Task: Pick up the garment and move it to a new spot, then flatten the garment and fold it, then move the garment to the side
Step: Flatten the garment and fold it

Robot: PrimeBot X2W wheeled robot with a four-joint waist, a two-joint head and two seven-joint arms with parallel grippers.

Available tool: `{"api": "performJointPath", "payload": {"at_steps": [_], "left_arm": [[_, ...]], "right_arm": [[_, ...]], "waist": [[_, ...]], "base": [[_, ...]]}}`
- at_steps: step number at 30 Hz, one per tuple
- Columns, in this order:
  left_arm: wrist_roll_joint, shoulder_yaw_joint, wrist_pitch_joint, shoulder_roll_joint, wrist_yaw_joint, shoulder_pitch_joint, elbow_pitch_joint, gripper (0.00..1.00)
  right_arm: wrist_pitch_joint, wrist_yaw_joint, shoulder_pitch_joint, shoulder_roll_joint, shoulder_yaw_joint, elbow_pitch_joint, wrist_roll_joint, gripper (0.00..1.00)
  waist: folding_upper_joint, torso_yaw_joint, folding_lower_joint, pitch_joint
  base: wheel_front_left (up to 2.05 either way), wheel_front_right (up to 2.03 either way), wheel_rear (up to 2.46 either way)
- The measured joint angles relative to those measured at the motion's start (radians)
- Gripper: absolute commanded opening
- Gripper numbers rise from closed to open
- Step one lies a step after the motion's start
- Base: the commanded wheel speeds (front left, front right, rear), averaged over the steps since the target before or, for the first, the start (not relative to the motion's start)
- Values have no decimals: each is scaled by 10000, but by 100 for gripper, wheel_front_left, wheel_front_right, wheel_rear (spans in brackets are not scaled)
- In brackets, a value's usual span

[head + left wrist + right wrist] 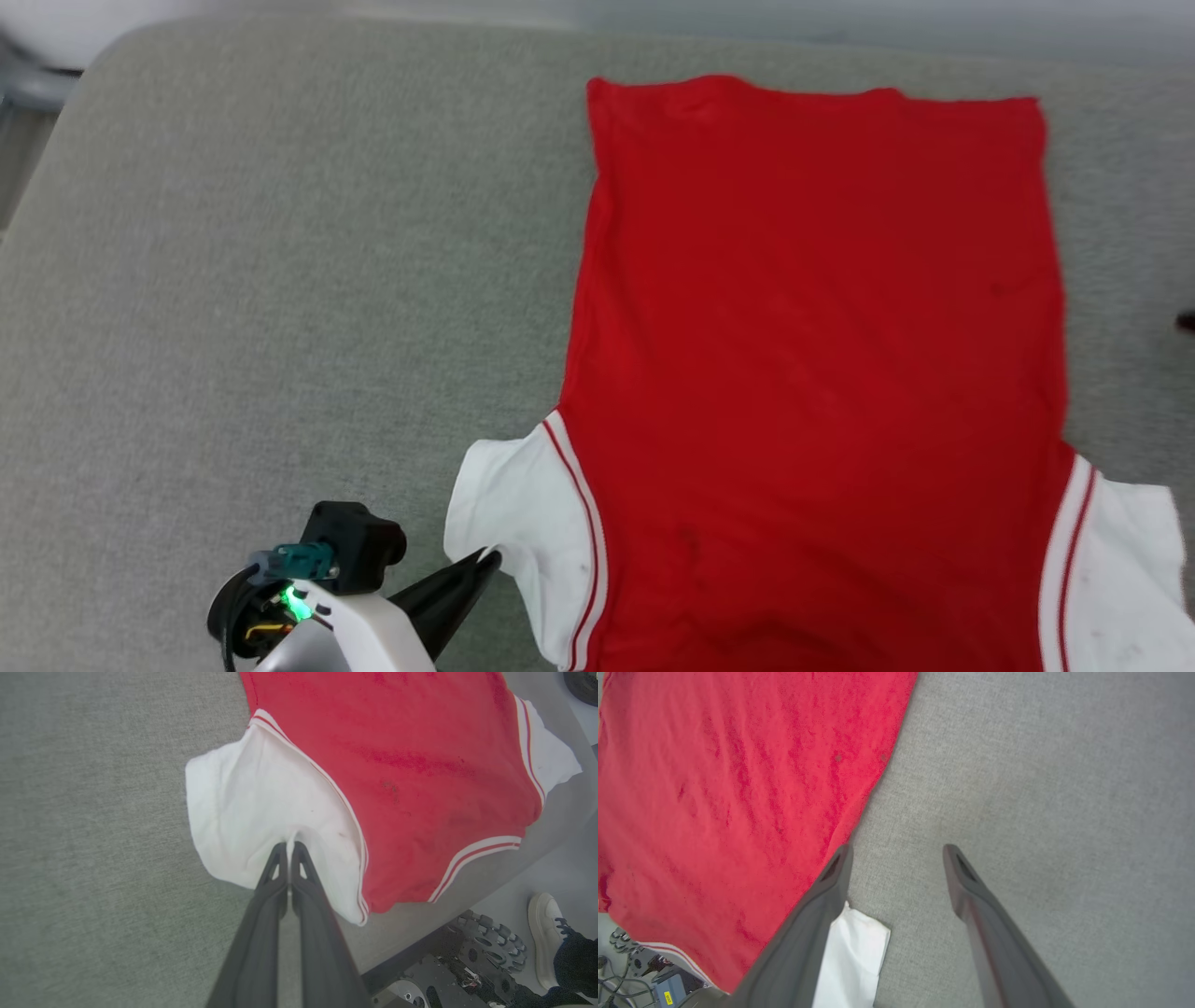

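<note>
Garment (812, 327) lay flat on the grey fabric-covered table (280, 280), in the right half of the head view. The plain red side faced up, with no lettering showing. The hem was at the far end and the shoulders at the near end. The body looked smooth, with only light creases.

The white left sleeve (513, 513) stuck out to the left at the near end, with red-and-white striped trim along its seam. The white right sleeve (1130, 560) lay at the near right, partly cut off by the frame edge.

Left gripper (289, 847) sat at the near left with its fingers pressed together. They were pinched on the near edge of the left sleeve, and the cloth puckered into a small fold right at the tips. The rest of that sleeve lay on the table.

Right gripper (896, 851) had its fingers spread wide and held nothing. It hung over bare table just beside the garment's right edge. One fingertip overlapped the red edge in its wrist view, but I couldn't tell whether it touched. The other finger was over grey fabric, clear of the cloth.

The left wrist view also caught the table's near edge, part of the robot base with a wheel (486, 947), and a person's white shoe (544, 938) on the floor.
</note>
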Motion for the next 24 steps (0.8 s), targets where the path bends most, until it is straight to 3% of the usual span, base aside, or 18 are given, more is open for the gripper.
{"api": "performJointPath", "payload": {"at_steps": [6, 9, 16, 24], "left_arm": [[153, -309, 38, -155, -127, -486, -240, 0], [198, -445, 33, -240, -215, -784, -339, 0], [261, -685, -67, -430, -303, -1197, -449, 0], [299, -846, -407, -660, -384, -1472, -353, 0]], "right_arm": [[2522, 2, -2545, 1321, -940, 709, -2403, 100], [3331, 2, -3512, 1685, -1375, 1049, -3728, 100], [4178, 2, -4592, 2307, -2378, 1724, -5908, 100], [4541, 0, -5059, 2571, -2811, 1785, -7139, 100]], "waist": [[0, 719, 1, 996], [0, 1113, 1, 1472], [0, 2030, 0, 2414], [0, 2788, -1, 3303]], "base": [[0, 0, 0], [0, 0, 0], [0, 0, 0], [0, 0, 0]]}}
